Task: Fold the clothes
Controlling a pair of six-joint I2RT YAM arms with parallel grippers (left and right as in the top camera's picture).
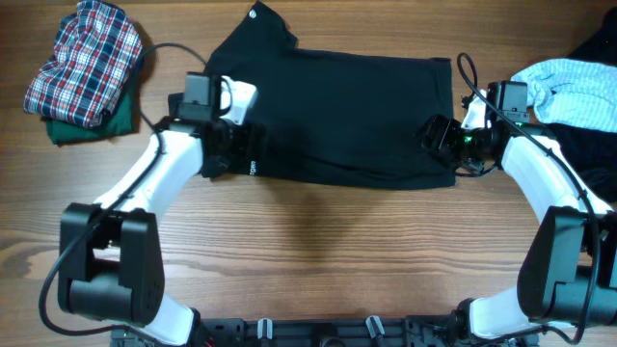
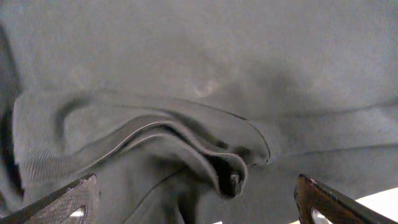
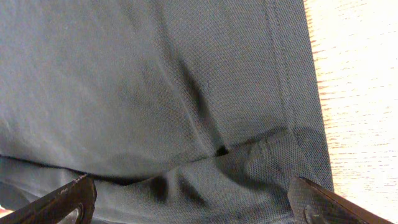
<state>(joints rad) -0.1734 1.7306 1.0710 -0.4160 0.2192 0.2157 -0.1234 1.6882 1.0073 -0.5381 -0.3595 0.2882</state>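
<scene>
A black shirt (image 1: 337, 116) lies spread across the middle of the wooden table, folded into a wide rectangle with its collar at the far left. My left gripper (image 1: 236, 154) is open over the shirt's left edge; the left wrist view shows its two fingers wide apart (image 2: 199, 205) over a bunched fold of black cloth (image 2: 186, 149). My right gripper (image 1: 439, 135) is open over the shirt's right edge; the right wrist view shows its fingers wide apart (image 3: 193, 202) over a raised fold near the stitched hem (image 3: 280, 93).
A folded red plaid garment (image 1: 87, 58) on a green one (image 1: 96, 125) sits at the back left. A light blue cloth (image 1: 574, 87) on dark clothes (image 1: 588, 154) lies at the back right. Bare wood (image 1: 318, 251) runs along the front.
</scene>
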